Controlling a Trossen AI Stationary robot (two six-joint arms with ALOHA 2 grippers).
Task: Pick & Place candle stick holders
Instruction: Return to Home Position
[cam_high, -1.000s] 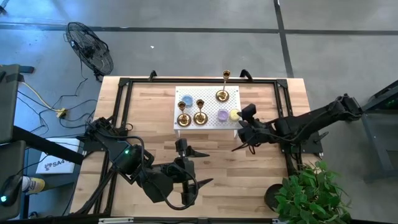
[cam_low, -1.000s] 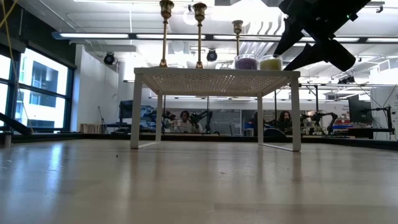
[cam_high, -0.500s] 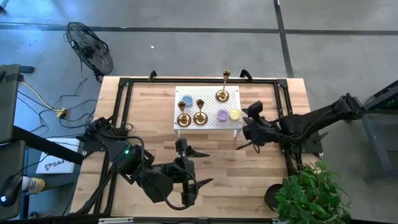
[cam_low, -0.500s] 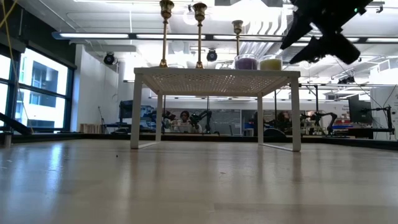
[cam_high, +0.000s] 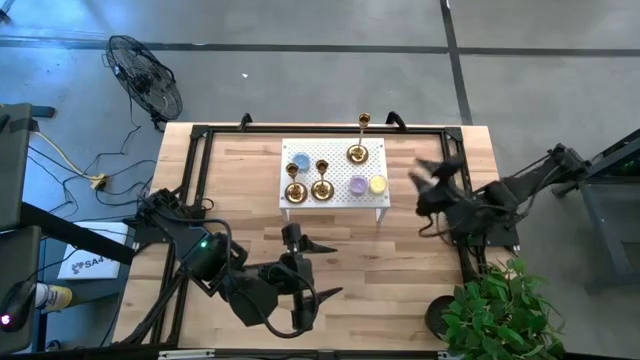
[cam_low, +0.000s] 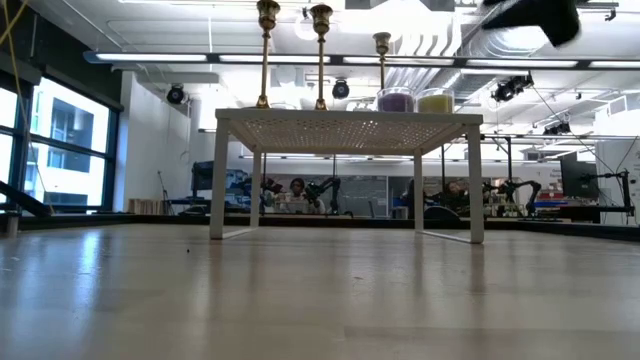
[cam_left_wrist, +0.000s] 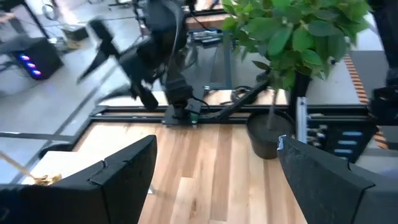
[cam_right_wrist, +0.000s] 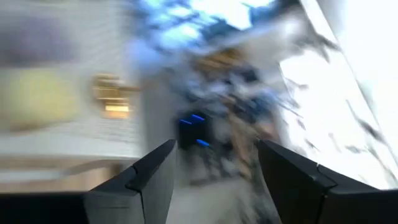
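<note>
right tool (cam_high: 430, 180), open and empty, hangs near the shelf (cam_high: 337, 172); a careless swing could clip it and topple the holders (cam_high: 321, 188). left tool (cam_high: 312, 268) waits open, empty.

Open tabletop (cam_high: 400, 260) fronts the shelf (cam_high: 322, 152); candle stick holders (cam_high: 321, 188) and candles (cam_high: 358, 185) crowd its top.

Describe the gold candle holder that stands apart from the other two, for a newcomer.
The white perforated shelf stands mid-table. Of three gold candle holders on it, this one stands alone at the far edge, behind the purple candle and yellow candle; the other two sit side by side in front.
</note>
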